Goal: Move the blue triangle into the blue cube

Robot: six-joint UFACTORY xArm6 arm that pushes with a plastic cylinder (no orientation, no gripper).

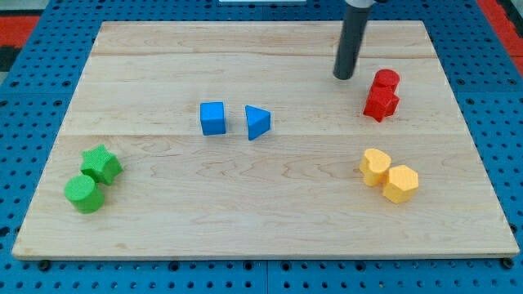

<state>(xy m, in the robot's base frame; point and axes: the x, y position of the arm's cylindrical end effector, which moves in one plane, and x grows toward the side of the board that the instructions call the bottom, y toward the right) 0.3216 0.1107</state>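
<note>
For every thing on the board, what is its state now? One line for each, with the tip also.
my tip: touching no block, left of the red pair
blue triangle: right of the blue cube, small gap between
blue cube: standing alone
red blocks: two, touching
yellow blocks: two, touching
green blocks: two, touching

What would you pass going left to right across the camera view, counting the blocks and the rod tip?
Green blocks → blue cube → blue triangle → my tip → red blocks. The yellow blocks overlap the red ones sideways, so I leave them unordered.
</note>
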